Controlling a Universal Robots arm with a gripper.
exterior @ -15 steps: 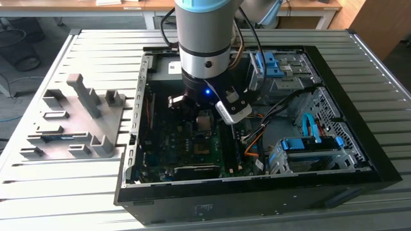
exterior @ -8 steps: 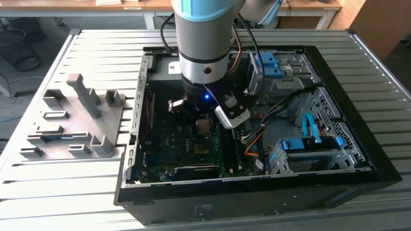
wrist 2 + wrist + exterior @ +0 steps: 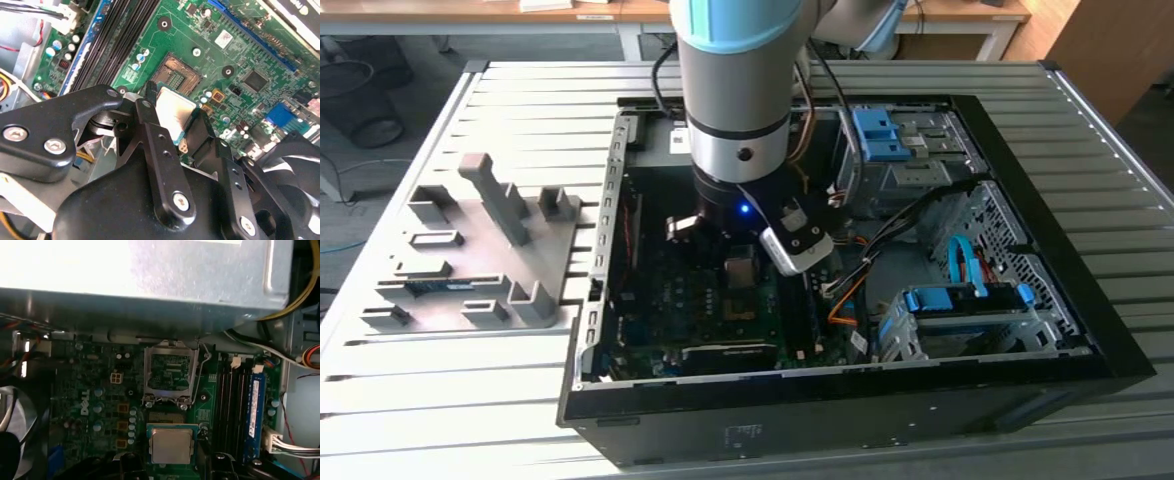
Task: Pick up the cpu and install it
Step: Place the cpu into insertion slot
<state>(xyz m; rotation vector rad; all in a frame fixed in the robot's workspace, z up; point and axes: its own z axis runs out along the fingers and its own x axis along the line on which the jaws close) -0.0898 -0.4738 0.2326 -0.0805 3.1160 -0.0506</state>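
Cpu (image 3: 172, 107), a small flat silver-grey square, is pinched in my black pincer (image 3: 176, 116) in the second wrist view, near the dark square socket (image 3: 176, 74). In the first wrist view the cpu (image 3: 171, 445) hangs beside that open socket.

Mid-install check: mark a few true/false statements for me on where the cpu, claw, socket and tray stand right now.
1. The claw is shut on the cpu. True.
2. The cpu is seated in the socket. False: the socket lies bare, and the cpu is held apart from it.
3. The arm reaches down into the open computer case. True.
4. The grey fixture tray lies inside the case. False: it lies on the table, to the exterior view's left of the case.
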